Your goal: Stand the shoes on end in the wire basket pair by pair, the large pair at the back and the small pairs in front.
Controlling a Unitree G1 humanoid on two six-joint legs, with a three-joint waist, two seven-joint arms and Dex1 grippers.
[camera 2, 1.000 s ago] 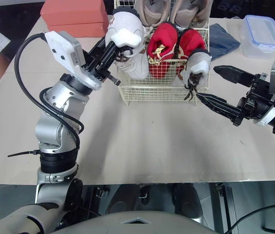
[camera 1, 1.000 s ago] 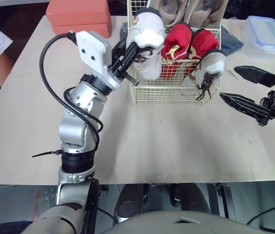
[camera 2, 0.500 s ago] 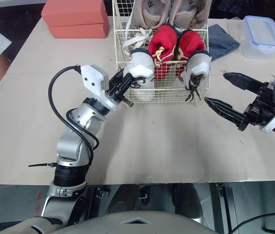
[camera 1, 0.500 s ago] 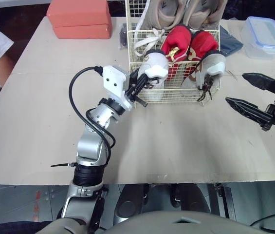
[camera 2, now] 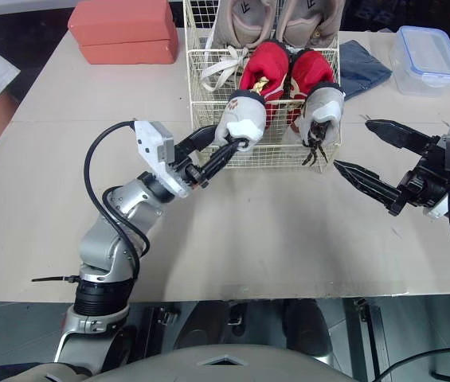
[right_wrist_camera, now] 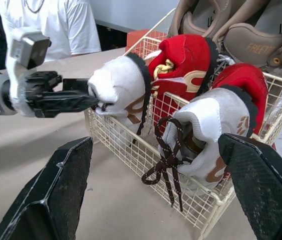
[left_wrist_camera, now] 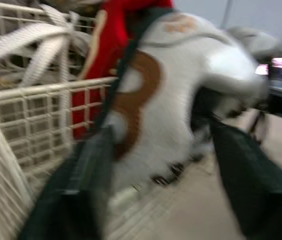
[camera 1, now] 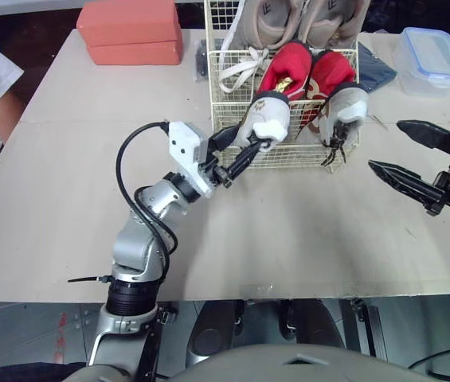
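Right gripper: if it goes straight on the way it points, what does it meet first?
Most likely the dark laces of the grey shoe at the wire basket's front corner, then that shoe; depth is uncertain.

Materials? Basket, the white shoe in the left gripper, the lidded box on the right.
Wire basket: cream-coated metal wire, thin welded-looking grid. White shoe: probably matte synthetic leather, brown patches, smoother toe cap. Lidded box: translucent plastic, blue-rimmed lid.

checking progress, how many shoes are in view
6. Two beige shoes at the wire basket's back, two red shoes before them, a white shoe at its front right corner, a second white shoe in the left gripper at the front. More may be hidden.
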